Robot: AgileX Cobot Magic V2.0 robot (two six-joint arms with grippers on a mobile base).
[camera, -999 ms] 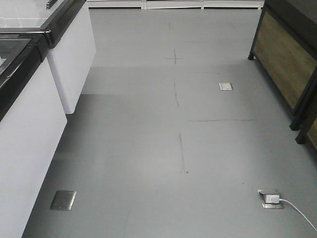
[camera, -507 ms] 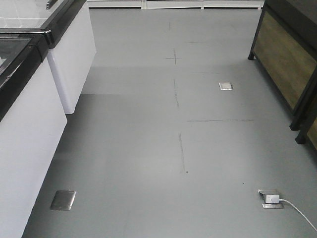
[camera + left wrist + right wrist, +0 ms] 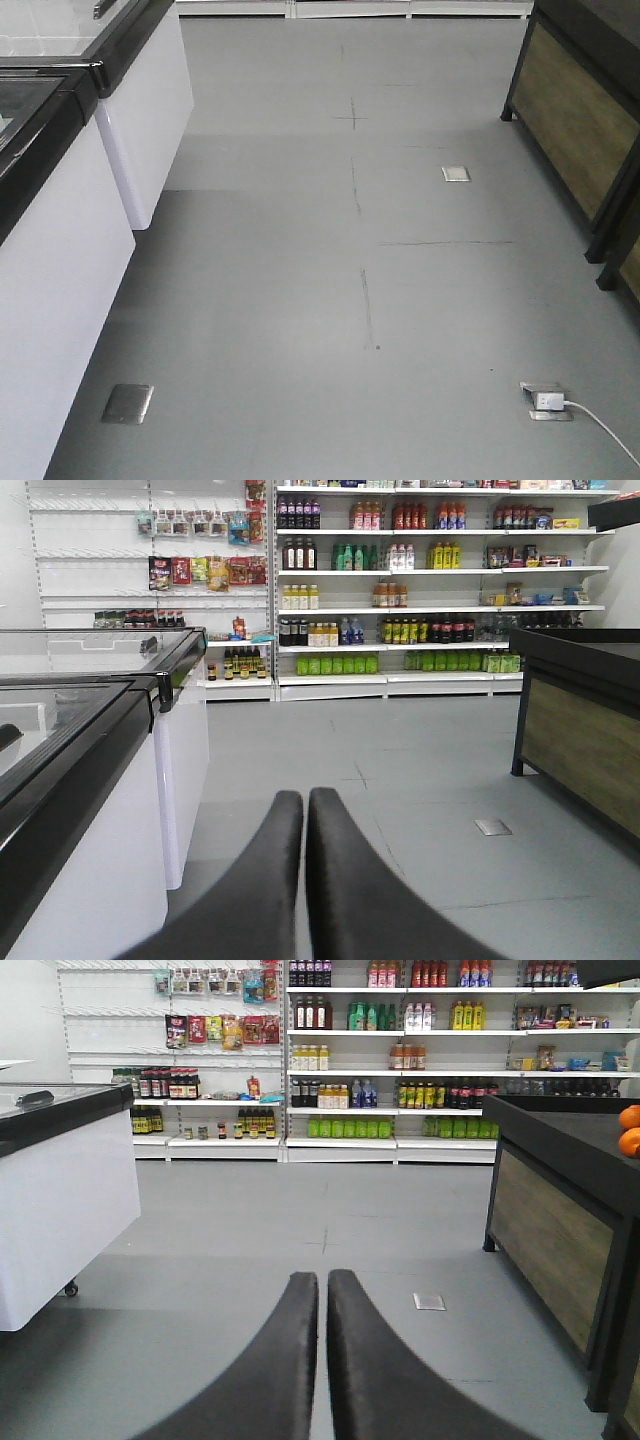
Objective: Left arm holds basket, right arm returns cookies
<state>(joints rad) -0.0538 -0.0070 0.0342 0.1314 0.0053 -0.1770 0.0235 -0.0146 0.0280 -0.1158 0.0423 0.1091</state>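
The basket and the cookies are out of view in every frame. In the left wrist view my left gripper [image 3: 305, 798] is shut, its two black fingers pressed together with nothing between them, pointing down a shop aisle. In the right wrist view my right gripper [image 3: 322, 1280] is also shut and holds nothing, aimed along the same grey floor. Neither arm shows in the front view, which shows the floor between the cabinets and the counter.
White freezer cabinets [image 3: 60, 240] with black rims line the left. A dark wood-panelled counter [image 3: 585, 120] stands on the right, with oranges [image 3: 630, 1130] on it. Stocked shelves [image 3: 440, 580] fill the far wall. Metal floor sockets [image 3: 127, 403] and a plugged-in white cable [image 3: 600, 425] lie on the floor.
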